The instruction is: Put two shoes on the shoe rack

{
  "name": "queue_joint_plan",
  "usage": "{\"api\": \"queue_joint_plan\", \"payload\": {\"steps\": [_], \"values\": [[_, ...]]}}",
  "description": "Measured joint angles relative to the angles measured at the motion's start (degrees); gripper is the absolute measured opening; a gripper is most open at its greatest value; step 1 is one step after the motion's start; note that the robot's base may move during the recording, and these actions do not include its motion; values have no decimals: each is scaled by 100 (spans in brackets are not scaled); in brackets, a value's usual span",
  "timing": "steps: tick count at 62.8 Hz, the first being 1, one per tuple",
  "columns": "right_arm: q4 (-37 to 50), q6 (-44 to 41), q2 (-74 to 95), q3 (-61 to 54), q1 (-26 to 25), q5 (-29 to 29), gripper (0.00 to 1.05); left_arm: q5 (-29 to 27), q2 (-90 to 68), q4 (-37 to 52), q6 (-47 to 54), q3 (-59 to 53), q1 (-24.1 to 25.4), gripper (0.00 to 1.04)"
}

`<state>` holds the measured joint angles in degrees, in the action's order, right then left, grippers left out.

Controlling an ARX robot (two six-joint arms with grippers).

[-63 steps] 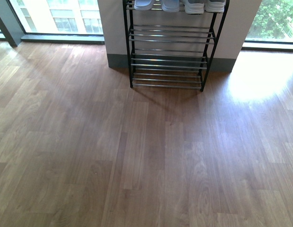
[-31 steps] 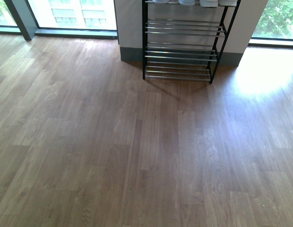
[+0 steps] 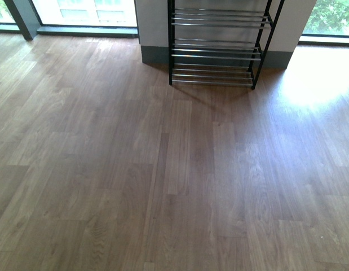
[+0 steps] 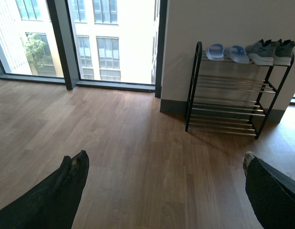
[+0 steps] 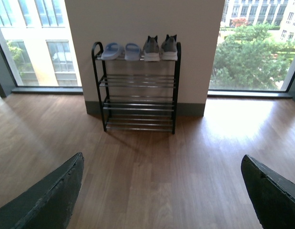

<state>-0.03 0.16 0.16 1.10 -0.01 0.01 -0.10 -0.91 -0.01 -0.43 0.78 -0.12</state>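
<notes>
The black-framed shoe rack (image 5: 137, 90) stands against the white wall across the wooden floor. On its top shelf sit the pale blue slides (image 5: 119, 51) and, beside them, the grey sneakers (image 5: 160, 47). The left wrist view shows the same rack (image 4: 230, 102) with slides (image 4: 227, 52) and sneakers (image 4: 271, 51) on top. Only the rack's lower shelves (image 3: 216, 53) appear in the front view; the shoes are cut off there. My left gripper (image 4: 166, 167) is open over bare floor, far from the rack. My right gripper (image 5: 161, 167) is open too, holding nothing.
Wooden floor (image 3: 163, 169) stretches between me and the rack. Floor-to-ceiling windows (image 5: 252, 43) flank the white wall section (image 5: 147, 19) behind the rack. A dark window post (image 4: 59, 43) stands off to one side.
In the front view the rack has slid upward and to the right in the picture. The shoes on its top shelf have left that view.
</notes>
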Motion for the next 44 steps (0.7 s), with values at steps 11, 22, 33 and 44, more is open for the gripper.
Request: {"api": "queue_joint_plan", "payload": {"steps": [11, 22, 33, 44], "values": [[0, 0, 0, 0, 0, 0, 96, 0, 0, 0, 0, 0, 0, 95], [0, 2, 0, 0, 0, 0, 96, 0, 0, 0, 2, 0, 0, 95], [0, 0, 0, 0, 0, 0, 96, 0, 0, 0, 2, 0, 0, 95], [0, 0, 0, 0, 0, 0, 96, 0, 0, 0, 4, 0, 0, 95]]}}
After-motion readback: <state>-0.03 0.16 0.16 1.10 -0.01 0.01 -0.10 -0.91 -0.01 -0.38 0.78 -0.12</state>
